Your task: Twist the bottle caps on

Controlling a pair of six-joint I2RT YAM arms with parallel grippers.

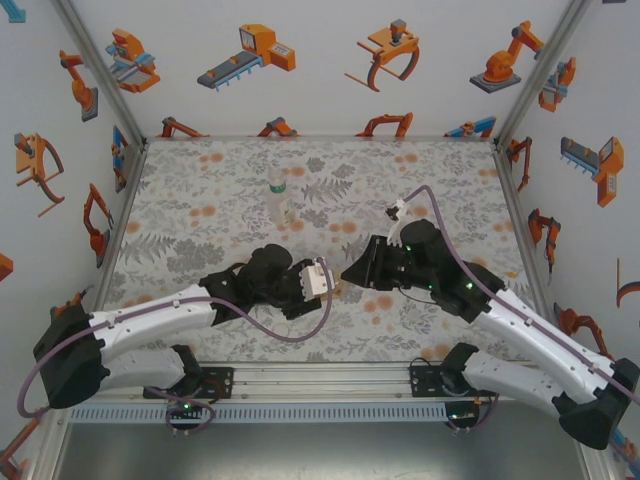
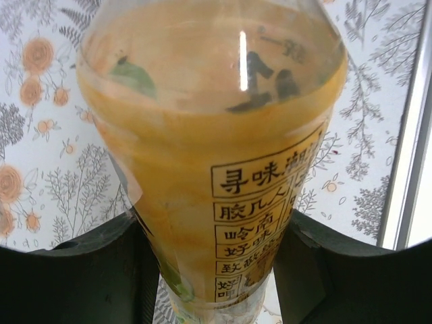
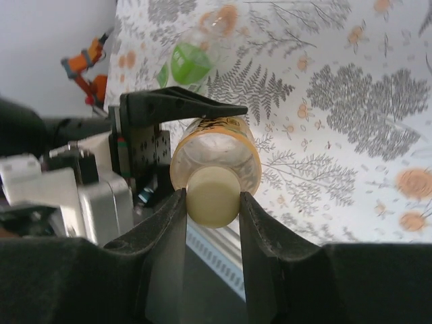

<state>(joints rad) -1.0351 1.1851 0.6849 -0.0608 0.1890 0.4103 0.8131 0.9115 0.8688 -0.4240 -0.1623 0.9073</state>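
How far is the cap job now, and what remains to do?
Done: nothing I can confirm. In hand: the left gripper holds the yellow bottle and the right gripper is shut on the pale cap at its neck; whether it is tight is unclear. Remaining: the clear bottle standing farther back, whose cap state is too small to judge.

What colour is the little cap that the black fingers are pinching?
Pale cream. The cap shows best in the right wrist view, against the amber bottle.
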